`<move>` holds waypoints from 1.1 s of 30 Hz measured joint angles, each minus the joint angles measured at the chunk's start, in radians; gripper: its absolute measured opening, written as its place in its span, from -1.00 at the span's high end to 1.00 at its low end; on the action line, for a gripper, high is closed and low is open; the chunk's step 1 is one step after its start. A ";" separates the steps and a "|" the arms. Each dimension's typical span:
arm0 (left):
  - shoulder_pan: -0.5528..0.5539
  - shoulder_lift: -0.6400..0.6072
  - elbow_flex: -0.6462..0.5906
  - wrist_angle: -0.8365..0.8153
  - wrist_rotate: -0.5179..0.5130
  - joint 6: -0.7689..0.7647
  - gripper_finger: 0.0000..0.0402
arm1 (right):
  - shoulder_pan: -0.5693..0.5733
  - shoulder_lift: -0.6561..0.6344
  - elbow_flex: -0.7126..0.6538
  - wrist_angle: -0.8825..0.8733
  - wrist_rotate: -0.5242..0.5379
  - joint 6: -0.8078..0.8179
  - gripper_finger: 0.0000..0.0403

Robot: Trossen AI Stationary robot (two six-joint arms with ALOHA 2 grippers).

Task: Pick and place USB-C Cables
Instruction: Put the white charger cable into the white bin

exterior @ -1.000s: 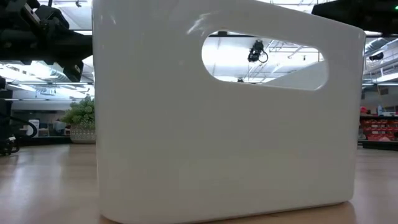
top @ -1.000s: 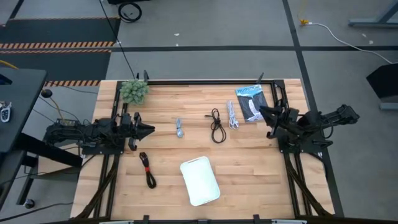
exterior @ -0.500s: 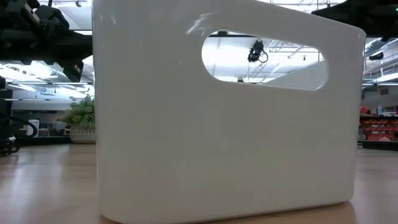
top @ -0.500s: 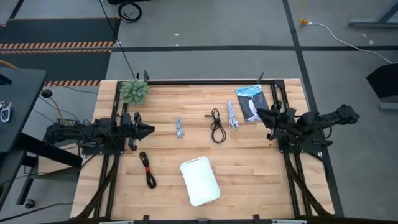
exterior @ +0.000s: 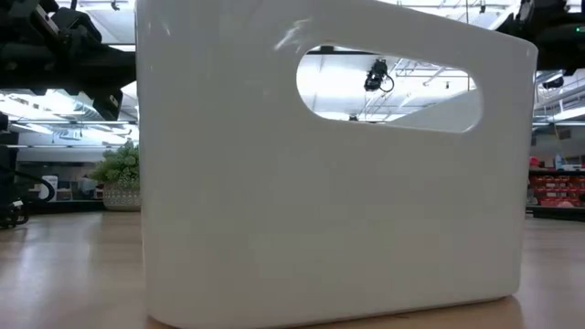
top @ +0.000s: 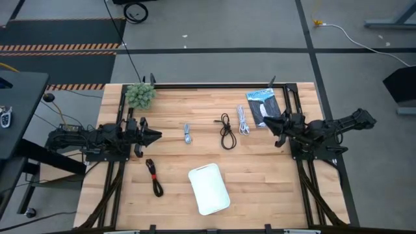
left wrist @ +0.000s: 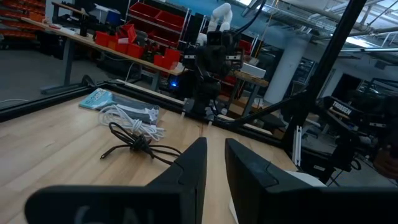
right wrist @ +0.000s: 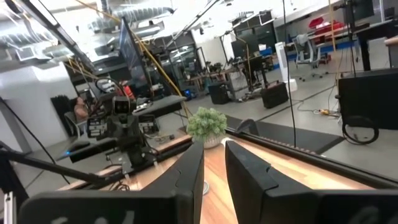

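In the high view the short grey cable [top: 187, 134], the black cable [top: 226, 132] and the white cable [top: 243, 121] lie in a row across the table's middle. The black cable with a red tie [top: 153, 177] lies nearer the near edge, left of the white tray [top: 209, 188]. My left gripper [top: 158, 135] is slightly open and hovers at the left side, pointing at the grey cable. My right gripper [top: 265, 123] is slightly open and hovers just right of the white cable. The left wrist view shows the black cable [left wrist: 134, 146] and the white cable [left wrist: 134, 124] beyond my left gripper [left wrist: 214, 162].
A blue-and-black flat packet [top: 263, 106] lies at the far right, close behind my right gripper. A small potted plant [top: 140, 95] stands at the far left corner. In the low view the white tray [exterior: 329, 164] blocks nearly everything. Bare wood lies right of the tray.
My right arm has reached out from the table's right side toward the white cable, its gripper moving left and slightly nearer. The cables, the tray and the packet lie where they were.
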 joint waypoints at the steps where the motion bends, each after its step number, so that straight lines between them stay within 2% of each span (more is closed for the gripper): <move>1: 0.000 0.000 0.000 0.000 0.000 0.000 0.67 | 0.000 0.006 0.000 -0.001 -0.001 0.004 0.64; 19: 0.000 0.000 0.000 0.000 0.000 0.000 0.67 | 0.002 0.108 0.001 0.014 -0.018 0.043 0.64; 33: 0.000 0.000 0.000 0.000 0.000 0.000 0.67 | 0.002 0.224 0.075 0.007 -0.029 0.045 0.64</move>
